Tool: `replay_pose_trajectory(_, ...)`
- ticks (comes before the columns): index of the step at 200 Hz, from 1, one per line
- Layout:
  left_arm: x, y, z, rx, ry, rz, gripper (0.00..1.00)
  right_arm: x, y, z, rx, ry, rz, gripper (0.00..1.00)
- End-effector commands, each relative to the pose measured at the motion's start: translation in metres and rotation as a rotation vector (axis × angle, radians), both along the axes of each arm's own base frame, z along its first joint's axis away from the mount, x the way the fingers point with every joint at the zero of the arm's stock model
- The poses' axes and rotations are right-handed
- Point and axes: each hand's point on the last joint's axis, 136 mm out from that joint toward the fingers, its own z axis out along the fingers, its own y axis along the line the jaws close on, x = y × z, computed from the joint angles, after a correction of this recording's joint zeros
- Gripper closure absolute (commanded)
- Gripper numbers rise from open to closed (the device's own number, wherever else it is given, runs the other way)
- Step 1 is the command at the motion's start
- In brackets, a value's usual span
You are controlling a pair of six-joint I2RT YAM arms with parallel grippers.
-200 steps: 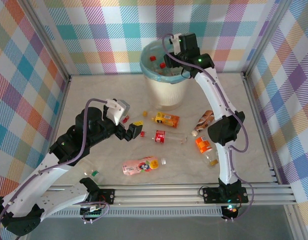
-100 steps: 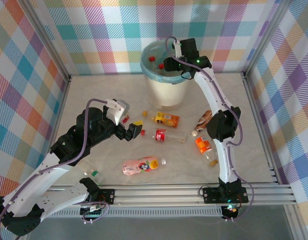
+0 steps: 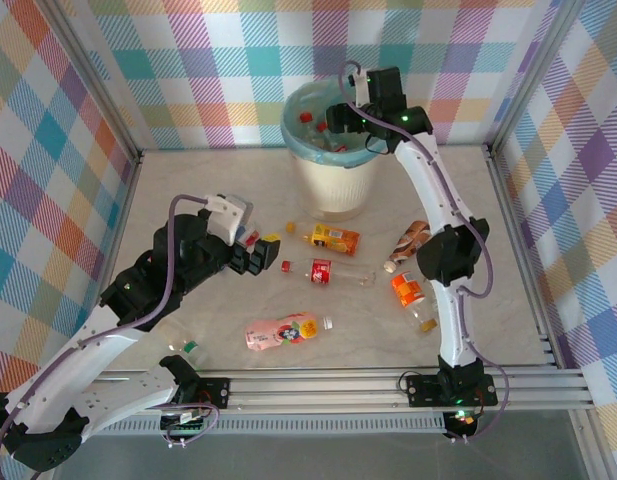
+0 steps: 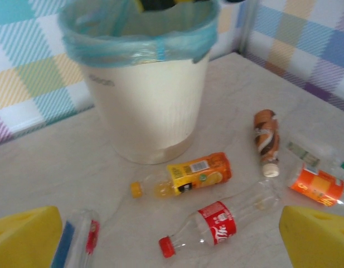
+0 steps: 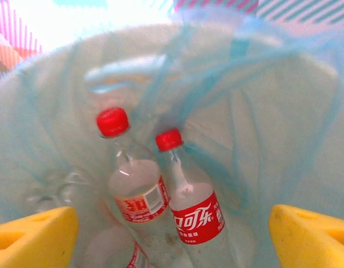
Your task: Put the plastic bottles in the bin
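right pincer (image 3: 336, 120) hangs over the bin (image 3: 333, 188), jaws wide, holding nothing. two red-capped bottles (image 5: 191, 215) lie inside the bin. left pincer (image 3: 263, 252) sits front-left of the bin, jaws wide, empty. more plastic bottles (image 3: 323, 272) lie on the desk (image 3: 188, 185) in front of the bin.

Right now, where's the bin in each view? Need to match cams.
Top external: bin top centre.
Left wrist: bin upper left, behind the orange-label bottle.
Right wrist: looking down into the bin, red-capped bottles inside.
Shared landmark: teal liner over its rim.
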Motion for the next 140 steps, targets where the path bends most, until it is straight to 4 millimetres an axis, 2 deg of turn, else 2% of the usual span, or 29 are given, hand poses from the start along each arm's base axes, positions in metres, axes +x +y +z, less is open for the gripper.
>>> replay_pose_trajectory(1, 0.01, 0.032, 0.012, -0.024, 0.019, 0.198, 0.0, -0.038, 0.005, 0.091, 0.064, -0.171, 0.052, 0.11)
replay_pose_trajectory(40, 0.007, 0.077, 0.0, -0.033, 0.154, 0.441, 0.0, -0.078, 0.023, 0.13, 0.11, -0.219, 0.152, 0.1)
replay_pose_trajectory(60, 0.0, 0.093, -0.016, -0.042, 0.253, 0.525, 0.0, -0.101, 0.034, 0.14, 0.111, -0.23, 0.205, 0.1)
replay_pose_trajectory(80, -0.009, 0.108, -0.043, -0.023, 0.379, 0.6, 0.0, -0.13, 0.052, 0.147, 0.123, -0.24, 0.302, 0.11)
replay_pose_trajectory(106, -0.022, 0.12, -0.086, -0.013, 0.593, 0.671, 0.0, -0.173, 0.08, 0.141, 0.15, -0.23, 0.453, 0.11)
replay_pose_trajectory(140, -0.041, 0.142, -0.142, -0.083, 0.826, 0.781, 0.0, -0.217, 0.101, 0.111, 0.176, -0.17, 0.558, 0.12)
